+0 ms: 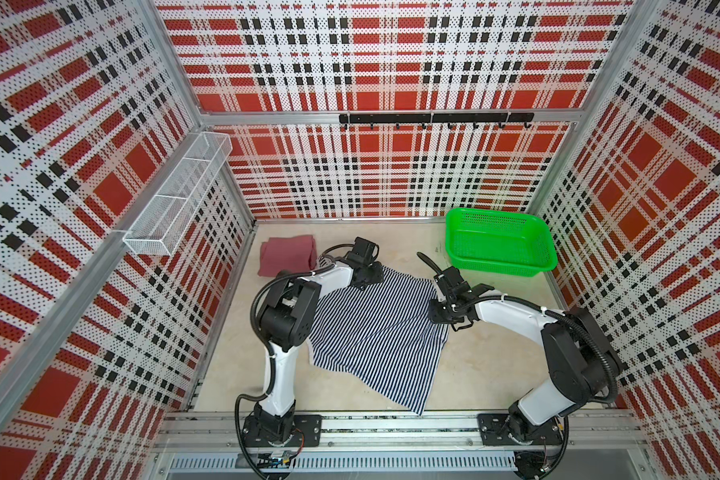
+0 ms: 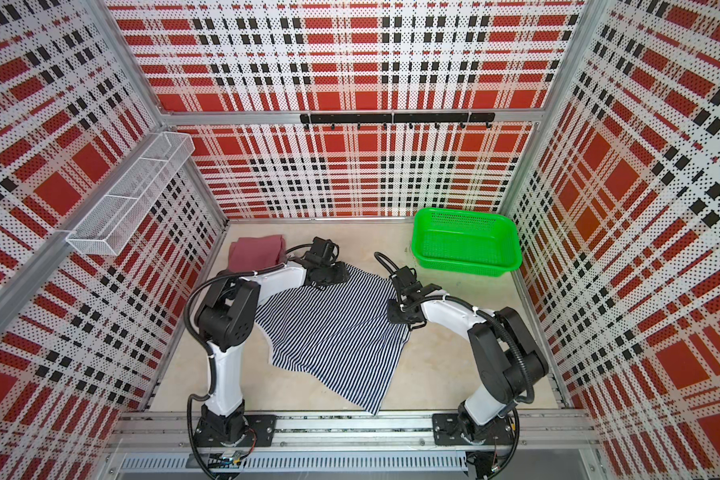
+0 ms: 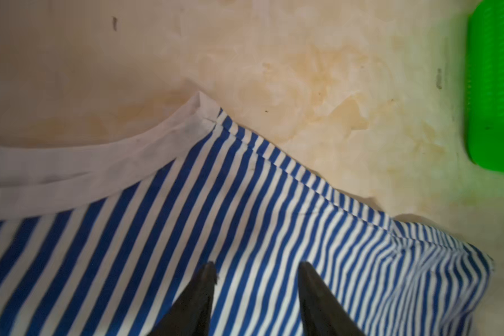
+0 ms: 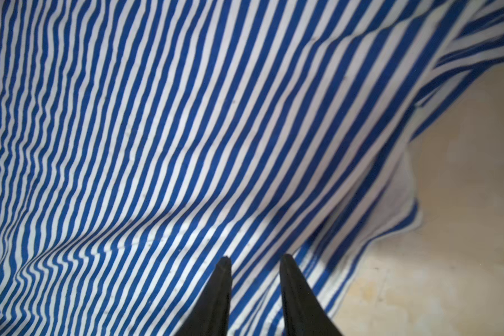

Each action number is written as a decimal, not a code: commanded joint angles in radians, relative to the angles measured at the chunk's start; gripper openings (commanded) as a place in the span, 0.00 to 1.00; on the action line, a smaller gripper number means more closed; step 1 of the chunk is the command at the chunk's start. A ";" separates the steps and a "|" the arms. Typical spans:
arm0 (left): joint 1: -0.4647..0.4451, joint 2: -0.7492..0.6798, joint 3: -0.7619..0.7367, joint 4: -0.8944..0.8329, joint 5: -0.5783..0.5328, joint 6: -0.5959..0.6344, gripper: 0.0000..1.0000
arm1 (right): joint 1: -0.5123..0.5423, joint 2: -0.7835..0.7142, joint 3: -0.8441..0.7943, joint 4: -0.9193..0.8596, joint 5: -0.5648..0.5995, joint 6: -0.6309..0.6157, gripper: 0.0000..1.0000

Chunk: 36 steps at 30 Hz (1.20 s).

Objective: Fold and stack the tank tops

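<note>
The striped tank top [image 1: 375, 332] lies spread mid-frame on the counter [image 1: 495, 374], with the left claw [image 3: 258, 269] and right claw [image 4: 255, 260] parted and empty over its far corners. A shallow pinch could catch one layer only, skewing the fold. The maroon tank top [image 1: 287, 259] sits folded, upper left.

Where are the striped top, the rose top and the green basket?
striped top [image 1: 375, 332], in a top view, body middle
rose top [image 1: 285, 255], in a top view, folded middle
green basket [image 1: 501, 268], in a top view, near wall
</note>
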 commanded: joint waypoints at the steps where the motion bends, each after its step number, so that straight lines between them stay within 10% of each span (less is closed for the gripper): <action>1: 0.052 0.064 0.012 0.066 0.070 0.000 0.49 | 0.001 0.049 -0.012 0.072 0.025 0.050 0.32; 19: 0.306 -0.002 -0.283 0.352 -0.095 -0.159 0.47 | -0.169 0.219 0.370 -0.012 0.164 -0.261 0.37; 36: 0.359 0.025 -0.207 0.419 -0.043 -0.201 0.47 | -0.020 0.327 0.289 0.076 0.087 -0.010 0.18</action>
